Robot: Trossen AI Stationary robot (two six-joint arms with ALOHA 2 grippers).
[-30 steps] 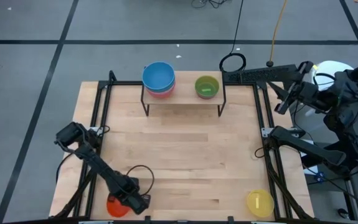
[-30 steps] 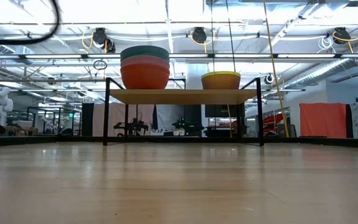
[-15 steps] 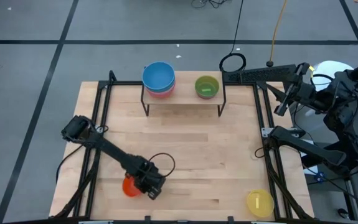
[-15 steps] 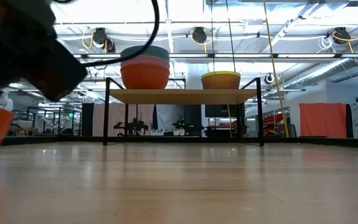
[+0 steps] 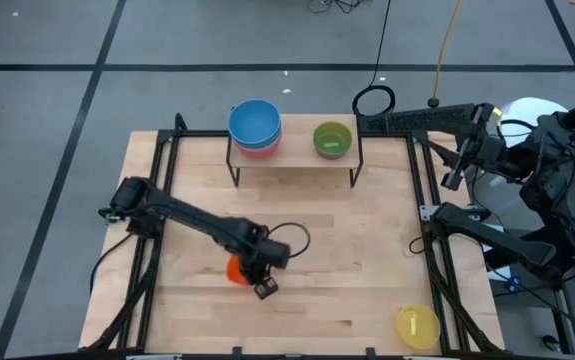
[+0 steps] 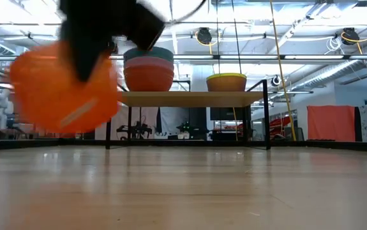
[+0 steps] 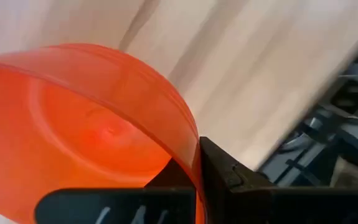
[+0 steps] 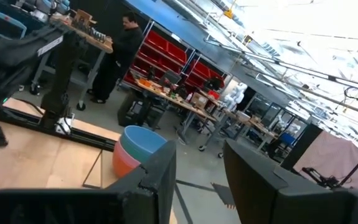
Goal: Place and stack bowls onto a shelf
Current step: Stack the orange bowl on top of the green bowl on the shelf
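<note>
1. So, left hand (image 5: 257, 275) is clamped on the rim of the orange bowl (image 5: 235, 270), holding it up off the tabletop (image 5: 367, 260), roughly mid-table toward the left.
2. Shelf (image 5: 295, 160) sits at the far edge: blue bowl (image 5: 255, 122) tops a stack on its left end, green bowl (image 5: 332, 139) on its right end.
3. Yellow bowl (image 5: 417, 325) is alone at the near right corner.
4. Right hand (image 5: 454, 172) is parked off the table's right side, fingers spread, holding nothing.
</note>
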